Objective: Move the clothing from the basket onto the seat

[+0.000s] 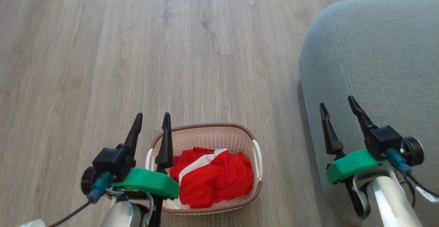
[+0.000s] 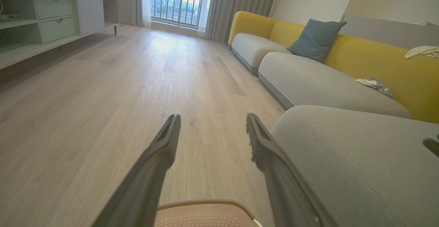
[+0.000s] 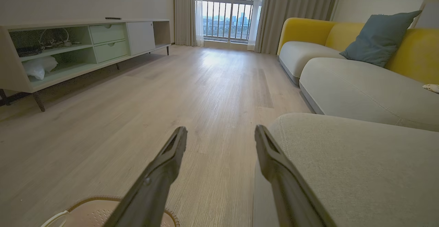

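Observation:
The red clothing (image 1: 214, 177) with its white stripe lies crumpled inside the cream basket (image 1: 205, 134), which stands on the floor at the bottom middle of the head view. My left gripper (image 1: 152, 119) hovers open over the basket's left rim, empty. The grey seat (image 1: 377, 55) fills the right side; my right gripper (image 1: 337, 105) is open above its near edge, holding nothing. In the left wrist view the left gripper (image 2: 212, 120) points across the floor, with the basket rim (image 2: 205, 204) below and the seat (image 2: 360, 158) at right. The right wrist view shows the right gripper (image 3: 221, 132), basket (image 3: 85, 210) and seat (image 3: 360, 165).
Wood floor (image 1: 137, 48) stretches ahead and to the left. Beyond the seat runs a yellow-backed sofa (image 2: 377, 66) with a teal pillow (image 2: 315, 38) and loose cloths (image 2: 375, 84). A pale green TV cabinet (image 3: 79, 45) lines the left wall, a balcony window (image 3: 229, 14) at the far end.

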Available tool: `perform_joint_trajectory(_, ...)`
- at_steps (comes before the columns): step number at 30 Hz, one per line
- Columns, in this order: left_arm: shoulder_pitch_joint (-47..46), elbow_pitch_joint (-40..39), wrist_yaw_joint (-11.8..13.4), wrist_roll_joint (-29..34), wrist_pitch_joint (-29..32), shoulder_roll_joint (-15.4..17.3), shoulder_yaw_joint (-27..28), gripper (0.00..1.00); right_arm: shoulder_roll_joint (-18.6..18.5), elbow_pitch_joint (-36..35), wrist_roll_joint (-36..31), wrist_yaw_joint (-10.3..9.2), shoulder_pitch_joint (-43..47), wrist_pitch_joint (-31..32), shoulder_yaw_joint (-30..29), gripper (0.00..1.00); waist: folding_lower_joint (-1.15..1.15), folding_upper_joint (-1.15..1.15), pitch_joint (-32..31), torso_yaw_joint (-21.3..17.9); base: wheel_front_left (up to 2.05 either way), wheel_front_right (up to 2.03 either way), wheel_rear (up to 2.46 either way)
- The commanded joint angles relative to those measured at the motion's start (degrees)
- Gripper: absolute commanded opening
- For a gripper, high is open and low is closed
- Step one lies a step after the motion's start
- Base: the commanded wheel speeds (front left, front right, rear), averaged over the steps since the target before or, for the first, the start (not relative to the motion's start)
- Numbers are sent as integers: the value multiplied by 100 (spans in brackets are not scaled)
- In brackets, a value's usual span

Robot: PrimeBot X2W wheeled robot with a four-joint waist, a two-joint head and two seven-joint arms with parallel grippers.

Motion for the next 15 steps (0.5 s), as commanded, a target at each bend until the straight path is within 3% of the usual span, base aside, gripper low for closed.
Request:
perform_joint_trajectory(1,-174,-161,-65,-3,-72,43,223,100,3,-137,19,0,-247,-52,130,100,0,0,5,-3,0,0,0)
perform_joint_trajectory(15,-182,-142,-108,-48,-72,43,220,100,-22,-44,-4,0,-274,-52,148,100,0,0,12,8,0,0,0)
